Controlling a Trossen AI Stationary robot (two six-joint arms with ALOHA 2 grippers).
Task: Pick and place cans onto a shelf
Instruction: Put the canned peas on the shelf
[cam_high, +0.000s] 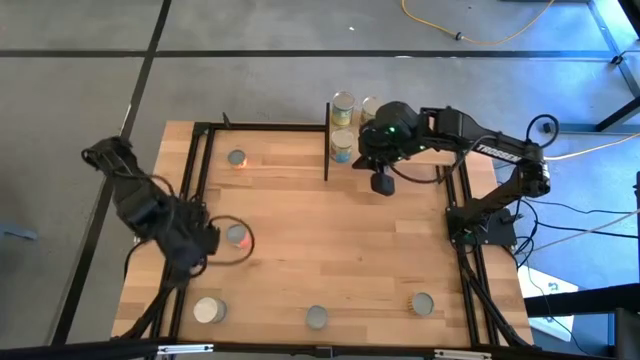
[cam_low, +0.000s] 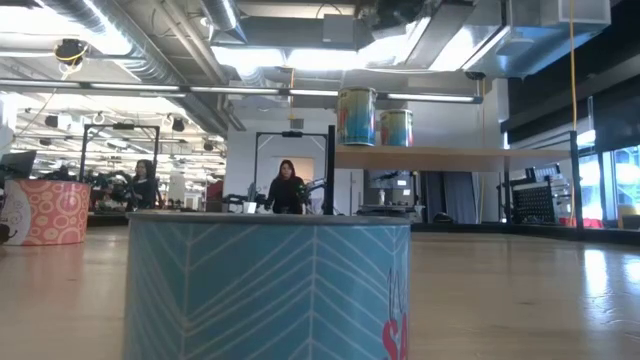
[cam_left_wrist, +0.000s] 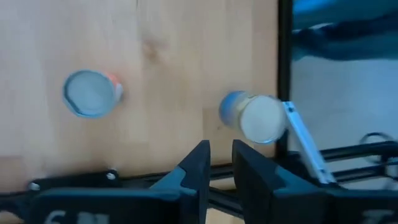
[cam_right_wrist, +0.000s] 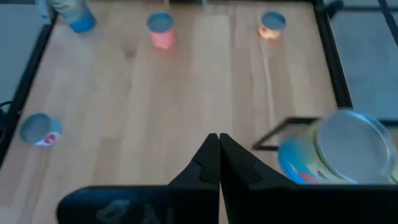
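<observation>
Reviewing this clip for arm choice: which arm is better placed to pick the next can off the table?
Left, most likely. The left gripper hangs beside a loose can on the tabletop, its fingers slightly apart. The right gripper is shut and empty, up by the shelf, away from the remaining loose cans.

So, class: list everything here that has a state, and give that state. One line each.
left gripper: fingers slightly open, empty, over the table.
right gripper: fingers shut, empty, near the shelf.
shelf: standing, holding cans.
top-board cans: three, upright.
table cans: five, apart, none gripped.
nearest can: upright.
</observation>
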